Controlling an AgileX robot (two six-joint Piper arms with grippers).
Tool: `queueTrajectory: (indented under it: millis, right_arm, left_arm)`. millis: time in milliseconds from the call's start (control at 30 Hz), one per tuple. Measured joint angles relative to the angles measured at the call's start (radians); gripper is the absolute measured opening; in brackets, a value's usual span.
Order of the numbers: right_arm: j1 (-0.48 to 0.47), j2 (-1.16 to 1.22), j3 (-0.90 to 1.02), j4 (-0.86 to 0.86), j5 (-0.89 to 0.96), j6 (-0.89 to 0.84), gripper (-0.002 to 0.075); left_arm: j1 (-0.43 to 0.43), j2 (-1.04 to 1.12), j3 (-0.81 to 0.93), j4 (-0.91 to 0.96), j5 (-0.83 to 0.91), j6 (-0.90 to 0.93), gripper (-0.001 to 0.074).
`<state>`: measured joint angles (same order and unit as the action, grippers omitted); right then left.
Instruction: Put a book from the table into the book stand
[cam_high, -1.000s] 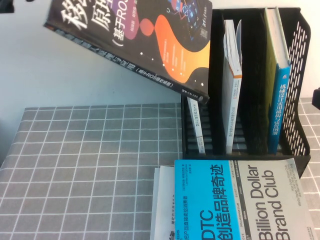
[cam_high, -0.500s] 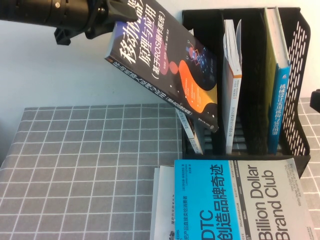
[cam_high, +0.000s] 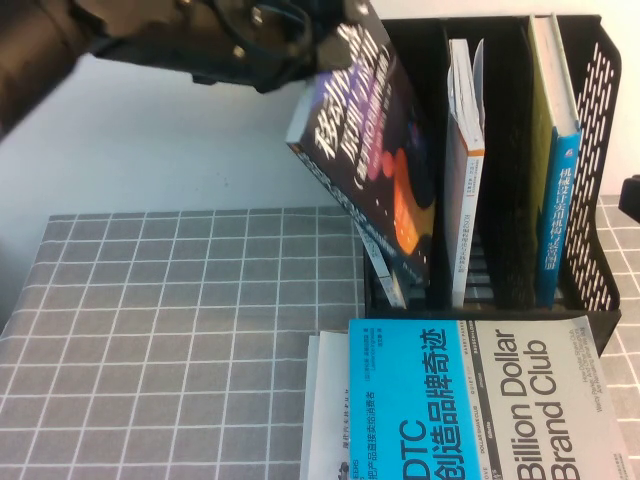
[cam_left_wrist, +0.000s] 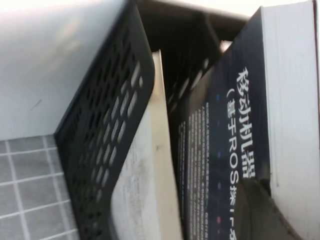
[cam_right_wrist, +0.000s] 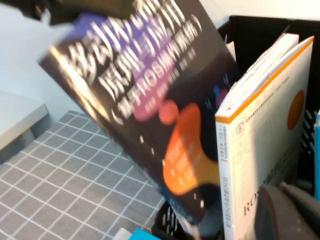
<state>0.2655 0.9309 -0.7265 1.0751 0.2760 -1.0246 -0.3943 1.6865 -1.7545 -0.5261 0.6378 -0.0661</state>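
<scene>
My left gripper (cam_high: 300, 45) is shut on the book (cam_high: 375, 160), a dark navy paperback with white Chinese title and an orange swirl. It holds the book tilted at the top of the view, lower corner inside the left compartment of the black book stand (cam_high: 600, 100). In the left wrist view, the gripper (cam_left_wrist: 272, 200) presses on the dark cover (cam_left_wrist: 225, 125) next to the stand's perforated wall (cam_left_wrist: 110, 115). The right wrist view shows the book (cam_right_wrist: 150, 90) in front of the stand (cam_right_wrist: 260, 30). My right gripper (cam_high: 630, 200) stays at the far right edge.
The left compartment holds a leaning white-spined book (cam_high: 385, 270), the middle a white book with an orange edge (cam_high: 462, 180), the right a blue-spined one (cam_high: 560, 190). The cyan-and-grey "Billion Dollar Brand Club" book (cam_high: 480, 400) lies on the grey grid table (cam_high: 180, 330) before the stand.
The left arm has swung right and down with the book. The book has turned more upright and its lower corner has gone into the left compartment. The right arm has not moved.
</scene>
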Motion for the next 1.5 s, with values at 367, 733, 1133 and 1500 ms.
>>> queueTrajectory:
  millis: [367, 733, 1133, 1500]
  right_arm:
    - [0.0, 0.0, 0.0, 0.025, 0.029, 0.0, -0.0003]
    - [0.0, 0.0, 0.0, 0.027, 0.135, 0.0, -0.0003]
    - [0.0, 0.0, 0.0, -0.31, 0.864, 0.201, -0.0003]
    - [0.0, -0.089, 0.0, -1.142, 0.877, 0.819, -0.0003]
  left_arm:
    - [-0.113, 0.074, 0.0, 0.249, -0.12, -0.074, 0.0115]
    - [-0.13, 0.14, -0.002, 0.247, -0.184, -0.081, 0.0299]
    - [-0.13, 0.127, -0.319, 0.256, 0.386, 0.08, 0.003]
    - [-0.083, -0.019, -0.329, 0.25, 0.557, 0.178, 0.0001]
